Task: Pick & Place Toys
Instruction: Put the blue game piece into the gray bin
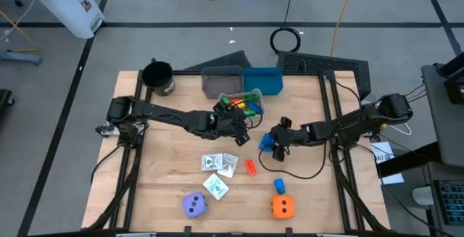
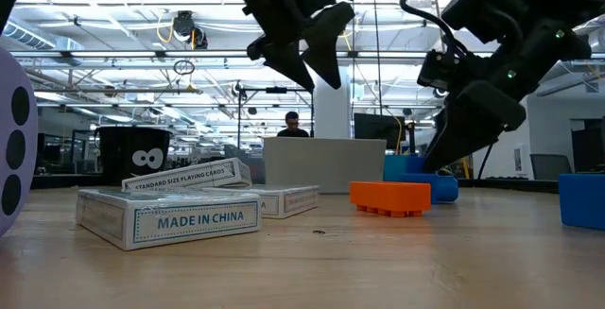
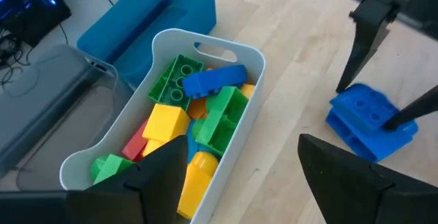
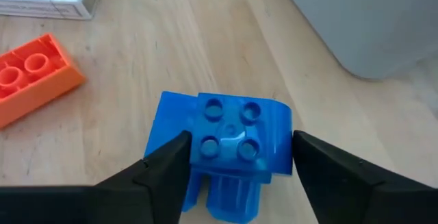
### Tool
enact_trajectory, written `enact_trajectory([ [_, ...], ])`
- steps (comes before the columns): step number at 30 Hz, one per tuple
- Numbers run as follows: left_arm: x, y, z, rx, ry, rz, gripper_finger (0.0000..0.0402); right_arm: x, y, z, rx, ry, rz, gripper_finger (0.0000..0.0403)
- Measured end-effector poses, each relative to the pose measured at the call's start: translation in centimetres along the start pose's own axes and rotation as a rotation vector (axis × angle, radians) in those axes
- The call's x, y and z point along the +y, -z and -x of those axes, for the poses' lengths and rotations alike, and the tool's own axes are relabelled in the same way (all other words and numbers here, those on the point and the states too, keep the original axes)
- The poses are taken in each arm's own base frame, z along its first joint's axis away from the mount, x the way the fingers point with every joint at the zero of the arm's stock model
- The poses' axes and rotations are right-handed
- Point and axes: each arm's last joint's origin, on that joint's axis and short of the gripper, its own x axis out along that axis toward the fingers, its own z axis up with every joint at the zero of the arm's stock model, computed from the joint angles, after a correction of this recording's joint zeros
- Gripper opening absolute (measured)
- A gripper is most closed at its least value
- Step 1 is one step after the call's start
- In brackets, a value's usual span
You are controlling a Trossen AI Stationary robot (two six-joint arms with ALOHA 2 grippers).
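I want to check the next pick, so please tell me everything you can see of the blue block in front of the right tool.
The blue block looks like glossy plastic, with four round studs on a square top and a wider blue part beneath. It lies on the wooden table, right of the white bin of blocks. The right tool brackets it, one finger on each side, not yet visibly clamped. An orange block lies apart from it.

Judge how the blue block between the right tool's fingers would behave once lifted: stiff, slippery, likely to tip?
The blue block looks like rigid moulded plastic, so probably stiff and light. Its glossy sides may slip against the right tool fingers straddling it. Its studded top and odd lower piece suggest it could tilt if gripped off-centre.
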Motion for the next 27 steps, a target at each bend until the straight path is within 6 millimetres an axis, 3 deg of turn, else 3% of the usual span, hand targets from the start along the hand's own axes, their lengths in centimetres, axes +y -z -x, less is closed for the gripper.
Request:
enact_trajectory([
  [12, 0.0, 0.0, 0.0, -0.004, 0.004, -0.010, 0.0282, 0.0, -0.5, 0.4, -0.045, -0.015, 0.027, 0.0200],
  [20, -0.4, -0.3, 0.9, -0.032, 0.021, -0.031, 0.0282, -0.1, -1.2, 1.7, -0.101, -0.036, 0.012, 0.0165],
  [27, 1.1, 1.3, -1.2, 0.003, -0.027, 0.016, 0.0282, -0.1, -1.4, 2.6, -0.102, -0.094, -0.006, 0.0104],
])
